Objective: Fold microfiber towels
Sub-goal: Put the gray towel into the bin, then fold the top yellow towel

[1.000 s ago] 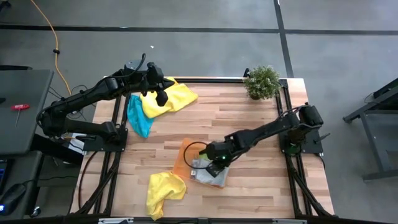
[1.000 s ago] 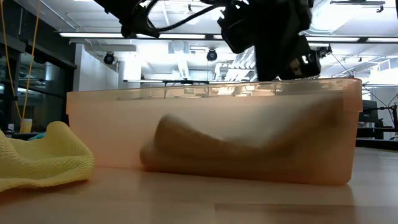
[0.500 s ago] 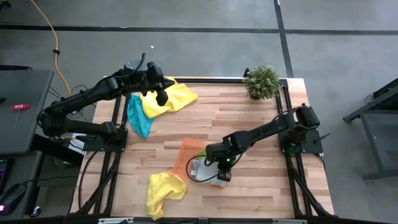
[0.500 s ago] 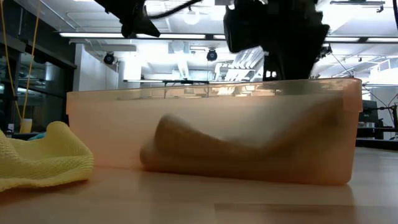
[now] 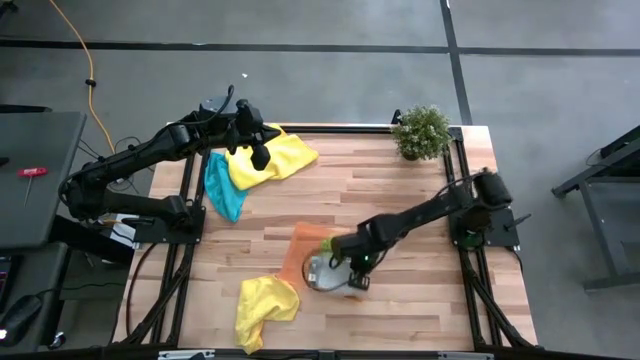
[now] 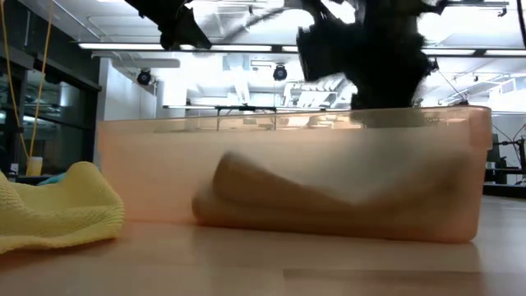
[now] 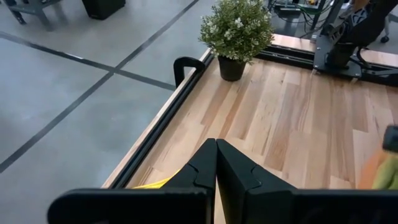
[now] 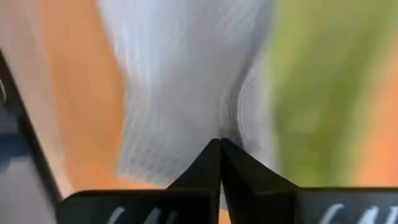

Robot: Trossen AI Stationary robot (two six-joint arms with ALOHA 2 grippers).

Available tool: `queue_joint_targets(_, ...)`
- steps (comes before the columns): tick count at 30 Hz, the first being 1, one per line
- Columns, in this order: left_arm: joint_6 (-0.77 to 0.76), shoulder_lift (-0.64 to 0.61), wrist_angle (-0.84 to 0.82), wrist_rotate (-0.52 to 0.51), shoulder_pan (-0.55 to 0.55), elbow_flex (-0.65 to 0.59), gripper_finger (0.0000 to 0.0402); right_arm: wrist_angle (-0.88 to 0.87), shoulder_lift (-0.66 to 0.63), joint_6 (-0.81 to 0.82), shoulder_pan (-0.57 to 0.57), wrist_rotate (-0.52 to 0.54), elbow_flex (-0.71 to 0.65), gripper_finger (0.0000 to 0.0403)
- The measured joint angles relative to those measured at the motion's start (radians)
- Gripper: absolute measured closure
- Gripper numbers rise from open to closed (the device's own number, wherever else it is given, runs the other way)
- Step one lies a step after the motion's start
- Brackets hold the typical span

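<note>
Inside translucent orange tray (image 5: 300, 245), right gripper (image 8: 219, 144) presses on ribbed grey towel (image 8: 180, 81); left gripper (image 7: 216, 144) shut

Bright overhead light, blurred wrist close-up

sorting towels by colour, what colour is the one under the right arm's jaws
Light grey, lying in the orange tray; the right wrist view shows it best.

No legible text, label, brand, number or sign appears in any view. The cloths, tray, plant pot and table surface carry no readable markings.
</note>
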Motion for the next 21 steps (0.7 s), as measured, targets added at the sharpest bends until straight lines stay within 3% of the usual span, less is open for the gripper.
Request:
queue_joint_targets(7,0.032,0.0,0.0,-0.003,0.0,0.0,0.0401,-0.08,-0.179,0.019,-0.083,0.182,0.001,0.0403)
queue_joint_targets(15,0.028,0.0,-0.002,0.008,0.0,0.0,0.0401,0.019,-0.344,0.021,-0.239,0.182,-0.163,0.0403)
queue_joint_targets(21,0.027,0.041,-0.007,0.009,0.0,-0.004,0.0401,0.306,-0.515,0.104,-0.341,0.091,-0.402,0.0403)
